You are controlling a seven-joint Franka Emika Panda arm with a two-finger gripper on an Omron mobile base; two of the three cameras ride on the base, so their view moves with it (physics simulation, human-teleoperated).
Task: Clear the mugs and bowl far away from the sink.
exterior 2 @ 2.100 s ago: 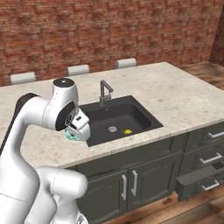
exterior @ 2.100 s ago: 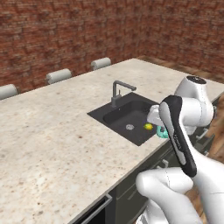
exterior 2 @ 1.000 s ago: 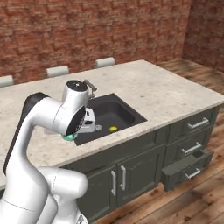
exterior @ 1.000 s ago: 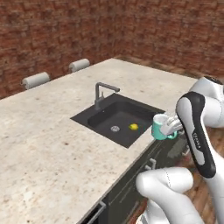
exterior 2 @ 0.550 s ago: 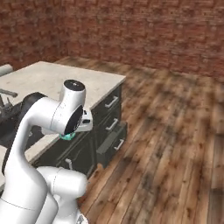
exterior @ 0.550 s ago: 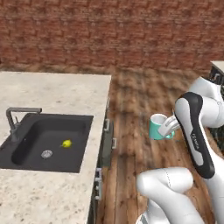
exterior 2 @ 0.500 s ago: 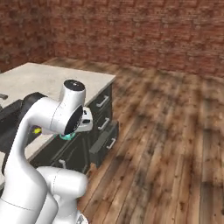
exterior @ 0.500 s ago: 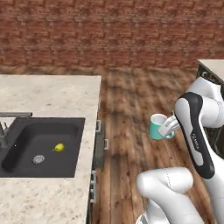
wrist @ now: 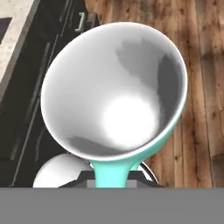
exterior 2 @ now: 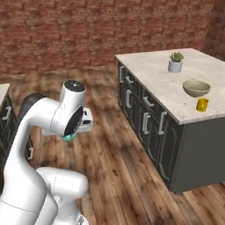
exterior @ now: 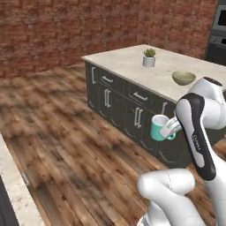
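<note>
Even, soft rendered light, slight blur throughout, a bright glare inside the teal mug [wrist: 118, 109].

My white arm rises from my base, bends sharply at the elbow and folds back down, so my wrist sits at about chest height in front of me. My pincer [exterior: 169, 130] is closed around the handle of the teal mug [exterior: 158, 128], carrying it in the air. From the camera on my hand, the mug [wrist: 118, 92] opens toward the lens, its white inside facing me and its teal handle running down to my fingertips.
</note>
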